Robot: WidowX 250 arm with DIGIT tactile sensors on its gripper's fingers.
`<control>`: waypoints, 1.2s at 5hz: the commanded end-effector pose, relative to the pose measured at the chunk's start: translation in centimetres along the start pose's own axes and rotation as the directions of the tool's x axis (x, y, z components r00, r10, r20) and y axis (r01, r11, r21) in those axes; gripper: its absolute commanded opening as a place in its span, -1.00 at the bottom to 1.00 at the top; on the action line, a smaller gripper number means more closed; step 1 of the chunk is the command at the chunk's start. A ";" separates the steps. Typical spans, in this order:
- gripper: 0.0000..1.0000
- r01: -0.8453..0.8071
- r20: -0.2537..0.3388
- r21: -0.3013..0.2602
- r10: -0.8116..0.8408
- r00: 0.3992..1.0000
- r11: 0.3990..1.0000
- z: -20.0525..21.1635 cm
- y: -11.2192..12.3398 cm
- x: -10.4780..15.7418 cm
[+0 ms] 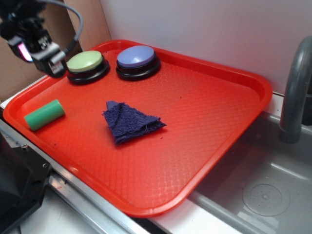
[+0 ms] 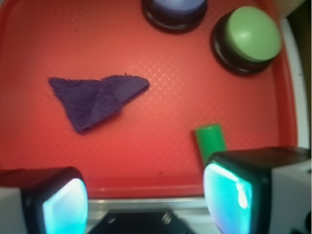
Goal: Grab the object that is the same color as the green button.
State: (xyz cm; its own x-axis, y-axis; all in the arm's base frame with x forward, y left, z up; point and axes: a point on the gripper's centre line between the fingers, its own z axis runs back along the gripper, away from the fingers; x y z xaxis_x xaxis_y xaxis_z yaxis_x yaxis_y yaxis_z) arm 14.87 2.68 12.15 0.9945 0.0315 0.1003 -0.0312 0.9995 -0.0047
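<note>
**Green cylinder sitting near the tray's edge, gripper up above and empty**

So here's what we're looking at. We've got a red tray (image 1: 219, 126) with the little bright-green cylinder (image 1: 44, 115) lying on its side close to the left rim, all by itself. In the wrist view the same cylinder (image 2: 209, 139) pokes out just above the right finger pad (image 2: 229, 192), partly hidden by it, so we only see its upper half there.

The gripper (image 2: 146, 197) is spread wide, two glowing pads well apart, nothing between them. From the exterior view the gripper (image 1: 41, 51) hangs over the tray's left rim, and it isn't touching the cylinder.

That pale-green domed button sits on its black base at the back of the tray, and right next to it is the blue-purple button (image 1: 137, 58), same kind of base. The two are nearly touching.

Middle of the tray we've got a crumpled dark purple cloth (image 1: 129, 122), folded into a rough triangle, well apart from the cylinder. A grey faucet (image 1: 295, 92) stands off to the right over a sink (image 1: 263, 190).
</note>
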 end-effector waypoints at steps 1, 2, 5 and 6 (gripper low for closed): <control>1.00 0.134 -0.024 0.042 -0.133 0.991 0.990 -4.3 4.0 -0.1; 1.00 0.086 -0.051 0.066 -0.082 0.995 0.994 -6.3 5.0 -0.8; 1.00 0.046 -0.166 0.068 -0.034 0.986 0.997 -9.6 7.0 -1.0; 0.35 -0.022 -0.161 0.067 0.032 0.986 0.998 -10.1 7.4 -1.1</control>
State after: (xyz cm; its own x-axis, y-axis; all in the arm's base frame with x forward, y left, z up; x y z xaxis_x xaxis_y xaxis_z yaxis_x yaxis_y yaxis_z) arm 14.08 9.32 1.38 0.9948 0.0494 -0.0888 -0.0454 0.9979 0.0456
